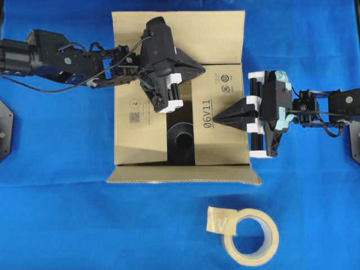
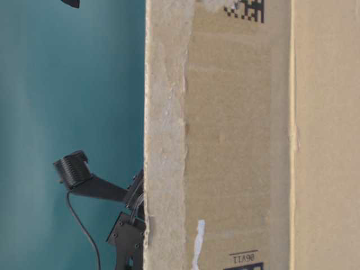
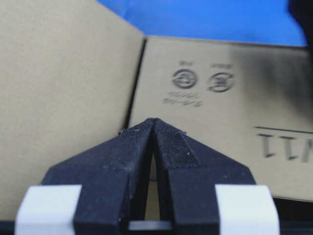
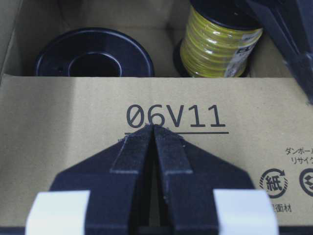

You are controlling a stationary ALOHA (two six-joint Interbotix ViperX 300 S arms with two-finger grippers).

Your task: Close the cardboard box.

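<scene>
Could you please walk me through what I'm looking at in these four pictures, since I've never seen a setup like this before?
These show two black robot arms working at a blue-covered table, photographed from four places at once. The overhead view looks straight down. In it, the left gripper and the right gripper both reach over a cardboard box that they are meant to close. Two flaps are folded partly inward; the other two lie open. Both grippers are shut and hold nothing.

The table-level view sits so close that the carton's side fills most of it.

The other two pictures come from cameras on the wrists, looking along the closed fingers. The right wrist view peers into the box over the flap marked 06V11, showing a black spool and a spool of yellow wire.

A tape roll lies on the table beside the box.
</scene>
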